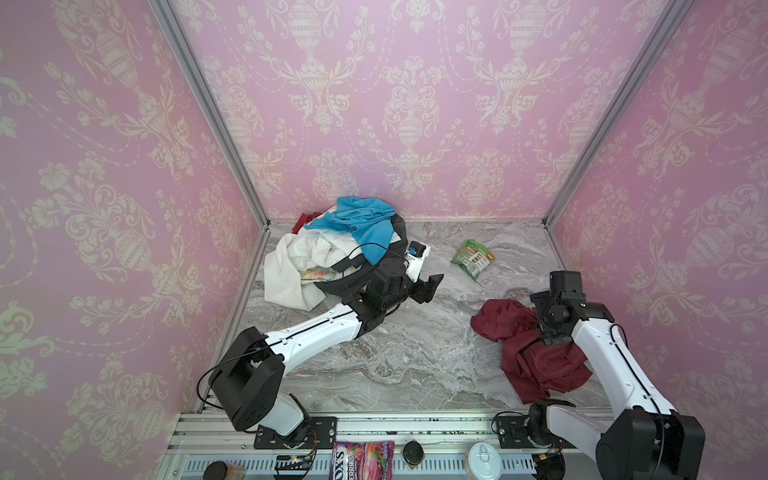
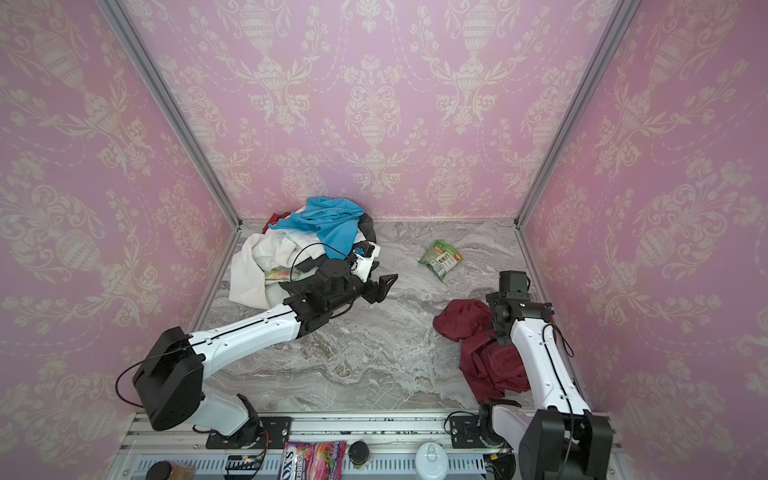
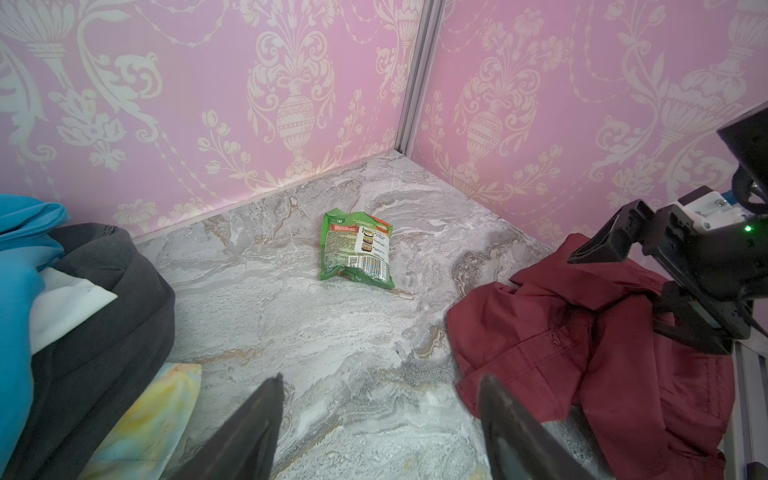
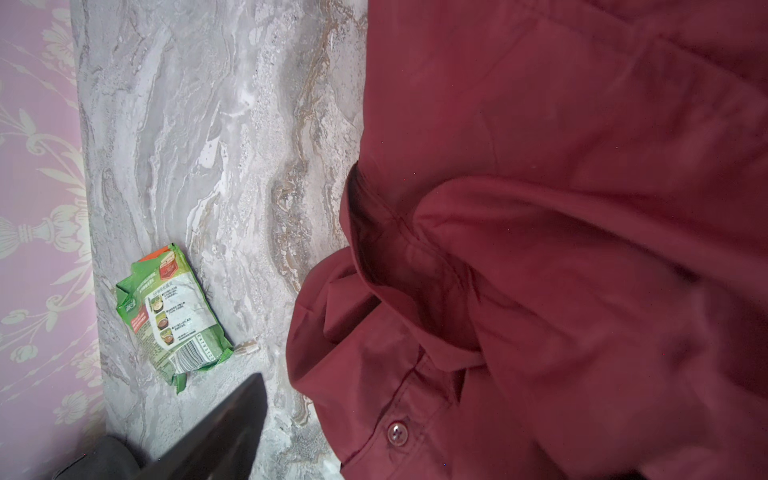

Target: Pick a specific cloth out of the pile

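Marble-print table, going left to right: pile at the far left corner, blue on top, white, dark grey and a pale print under it. A red scrap sits at its back edge, too hidden to say what it is. The left gripper hangs just beside the pile's right edge, jaws spread, nothing between them; the left wrist view looks past its fingers at bare table. Packet, green, lies alone mid-back. The cloth, maroon, lies crumpled on the table at the right wall, well apart from the pile. Its long axis runs far to near, with the lump end toward the packet. The right gripper is directly over the cloth's far end, so the right arm is much nearer. For the left gripper the cloth is well off to its right. Both top views hide the right fingertips behind the wrist. The left wrist view shows those jaws apart above the fabric, with no fold pinched as far as I can tell. The right wrist view shows only one finger, plus a button and placket, so it's a shirt. Judgement: the cloth is already out of the pile, and the next move is likely lowering the open right gripper to grip it.
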